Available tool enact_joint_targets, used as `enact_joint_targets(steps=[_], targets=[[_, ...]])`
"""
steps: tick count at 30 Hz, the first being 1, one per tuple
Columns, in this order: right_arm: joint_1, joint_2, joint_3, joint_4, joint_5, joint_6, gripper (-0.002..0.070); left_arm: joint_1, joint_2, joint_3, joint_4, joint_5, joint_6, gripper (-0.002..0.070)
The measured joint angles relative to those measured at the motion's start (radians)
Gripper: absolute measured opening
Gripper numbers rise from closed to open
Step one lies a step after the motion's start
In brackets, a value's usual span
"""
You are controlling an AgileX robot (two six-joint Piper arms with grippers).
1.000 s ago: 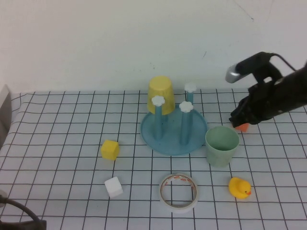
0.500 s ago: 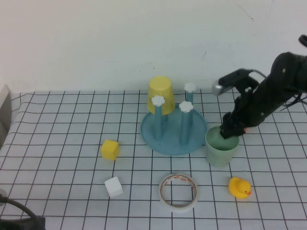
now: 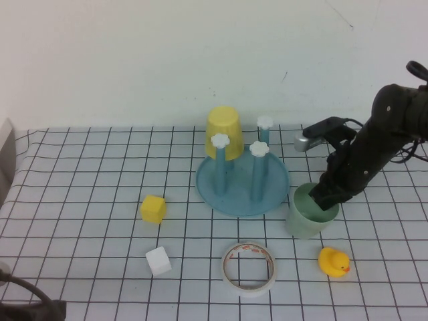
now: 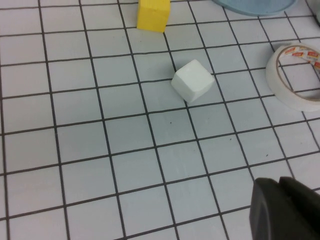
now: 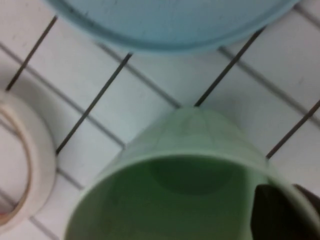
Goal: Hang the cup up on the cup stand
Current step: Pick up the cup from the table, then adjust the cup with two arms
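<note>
The pale mint-green cup (image 3: 304,217) stands mouth up on the checked cloth, just right of the cup stand (image 3: 234,204), a round blue tray with upright pegs topped by white flower knobs. My right gripper (image 3: 326,198) reaches down onto the cup's right rim. In the right wrist view, the cup (image 5: 190,150) fills the frame and my right gripper (image 5: 287,197) is shut on its wall, one finger inside and one outside. My left gripper (image 4: 285,205) hovers shut over bare cloth at the near left, holding nothing.
A yellow cup (image 3: 223,130) hangs upside down on a back peg of the stand. A tape roll (image 3: 249,267) and a rubber duck (image 3: 333,261) lie in front of the mint-green cup. A yellow cube (image 3: 153,208) and a white cube (image 3: 158,261) sit to the left.
My right arm came in from the right and dropped onto the cup's rim. Its fingers closed on the wall, and the cup has shifted slightly toward the near side.
</note>
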Motion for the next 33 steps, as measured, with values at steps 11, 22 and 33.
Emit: enact_joint_targets(steps=[11,22,33], targets=[[0.000,-0.098,-0.015,0.078,0.102,0.030,0.0017,0.000,0.000,0.000,-0.017,-0.042,0.007,-0.0001],[0.122,-0.408,-0.015,0.112,0.126,-0.054,0.0016,0.000,0.000,0.002,-0.023,-0.350,0.013,-0.0001],[0.381,-0.657,0.207,0.149,-0.181,-0.075,0.0016,0.000,0.000,0.000,-0.007,-0.574,0.017,-0.0001]])
